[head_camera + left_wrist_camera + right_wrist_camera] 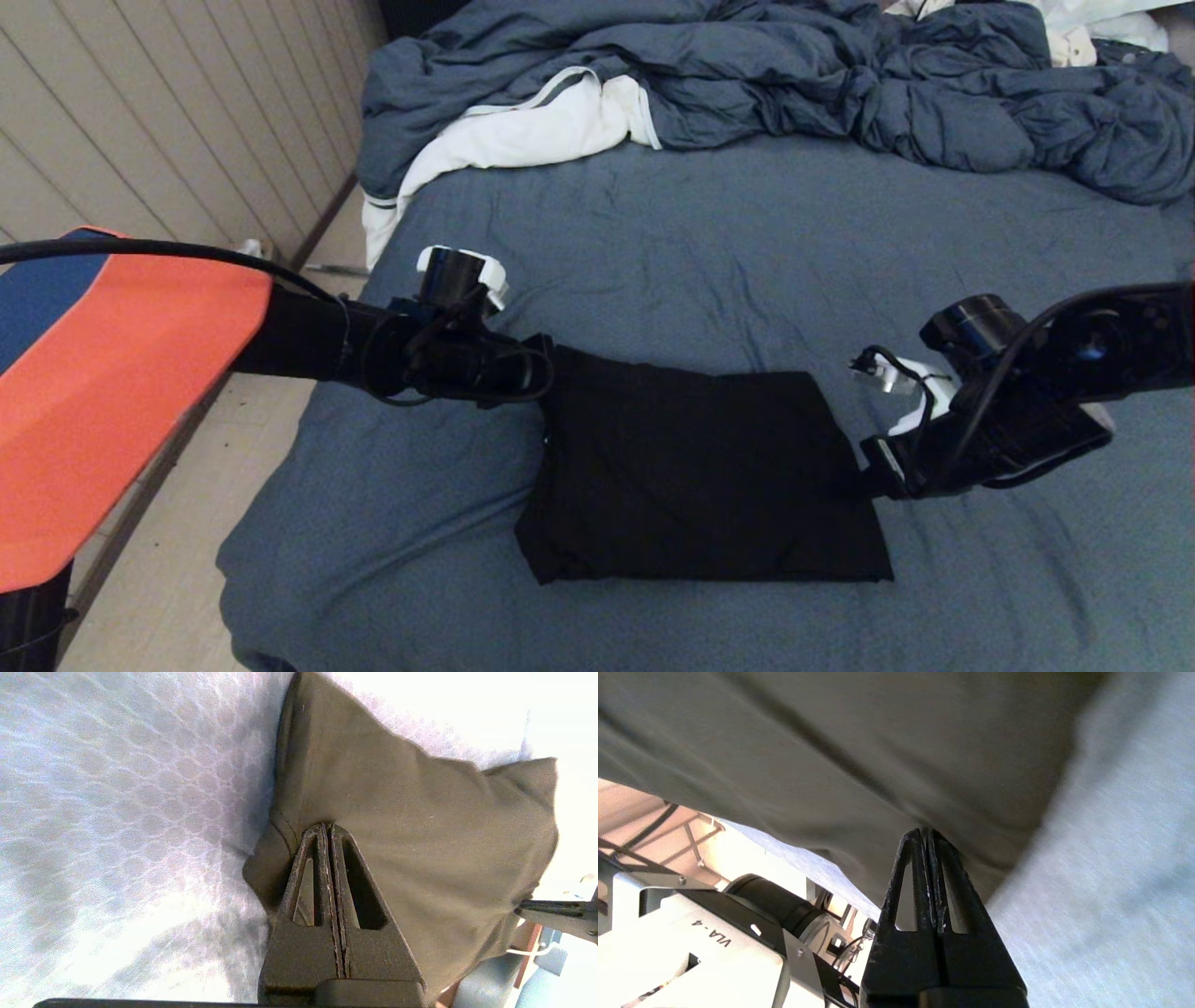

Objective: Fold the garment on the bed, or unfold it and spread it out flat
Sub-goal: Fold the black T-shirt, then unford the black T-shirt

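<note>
- The garment (700,476), a black T-shirt, lies on the near half of the bed (709,243), folded into a rough rectangle; no print shows on the upward face.
- The left gripper (546,373) sits at the shirt's far left corner. In the left wrist view its fingers (327,868) are pressed together with the tips against the cloth near a hemmed edge; no fold of the fabric appears pinched between them.
- The right gripper (868,476) is at the shirt's right edge, about midway along that side. The right wrist view shows its jaws closed tight, the tips (927,840) buried in a bulge of the dark fabric, which is raised off the sheet on one side there.
- Between the two grippers the shirt spans left to right, its near edge resting on the sheet and its far left corner slightly raised at the left gripper.
- A rumpled blue-grey duvet (840,84) is heaped along the far side of the bed, well apart from the shirt.
- A white cloth with grey trim (523,140) hangs over the bed's far left edge, beside the duvet.
- An orange and blue panel (103,373) at the left is part of the robot's left arm.
</note>
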{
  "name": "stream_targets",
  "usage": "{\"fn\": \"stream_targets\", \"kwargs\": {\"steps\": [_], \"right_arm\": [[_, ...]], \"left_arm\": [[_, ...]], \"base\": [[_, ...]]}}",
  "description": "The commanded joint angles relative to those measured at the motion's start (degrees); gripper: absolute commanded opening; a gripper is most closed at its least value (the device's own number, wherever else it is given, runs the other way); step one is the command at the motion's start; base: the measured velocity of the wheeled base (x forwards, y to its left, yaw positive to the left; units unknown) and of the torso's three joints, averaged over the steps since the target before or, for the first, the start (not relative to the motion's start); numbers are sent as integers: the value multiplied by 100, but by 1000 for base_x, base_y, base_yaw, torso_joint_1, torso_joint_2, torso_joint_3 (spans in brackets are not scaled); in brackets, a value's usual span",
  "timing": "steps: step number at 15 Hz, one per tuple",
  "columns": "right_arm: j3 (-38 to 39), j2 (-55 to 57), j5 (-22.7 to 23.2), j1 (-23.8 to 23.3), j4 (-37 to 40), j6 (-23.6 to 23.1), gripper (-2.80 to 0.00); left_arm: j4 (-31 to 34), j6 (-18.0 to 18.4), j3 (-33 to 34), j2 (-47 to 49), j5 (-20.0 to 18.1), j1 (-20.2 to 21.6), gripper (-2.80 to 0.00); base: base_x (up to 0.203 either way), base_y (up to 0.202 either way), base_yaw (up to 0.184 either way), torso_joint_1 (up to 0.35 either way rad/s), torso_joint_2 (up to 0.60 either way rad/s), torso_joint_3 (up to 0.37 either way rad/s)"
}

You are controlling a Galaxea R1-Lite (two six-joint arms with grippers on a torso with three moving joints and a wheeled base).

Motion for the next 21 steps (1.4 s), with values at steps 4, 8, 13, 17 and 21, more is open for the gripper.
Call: {"fn": "stream_targets", "kwargs": {"steps": [4,8,13,17,21], "right_arm": [[65,-551,68,-215,15,-67,-280],[97,-1345,70,-176,24,-35,-280],[175,-2492,41,-207,41,-30,-280],[883,-3615,44,-219,67,-239,-280],[1158,-4315,74,-374,78,-222,-280]], "left_arm": [[206,-26,91,-593,-15,32,-280],[318,-53,360,-1322,-14,-2,-280],[229,47,1743,-2922,206,10,-280],[197,256,3283,-4724,294,184,-280],[242,717,4286,-6107,1052,653,-280]], "base": [[0,0,0,0,0,0],[0,0,0,0,0,0],[0,0,0,0,0,0],[0,0,0,0,0,0],[0,0,0,0,0,0]]}}
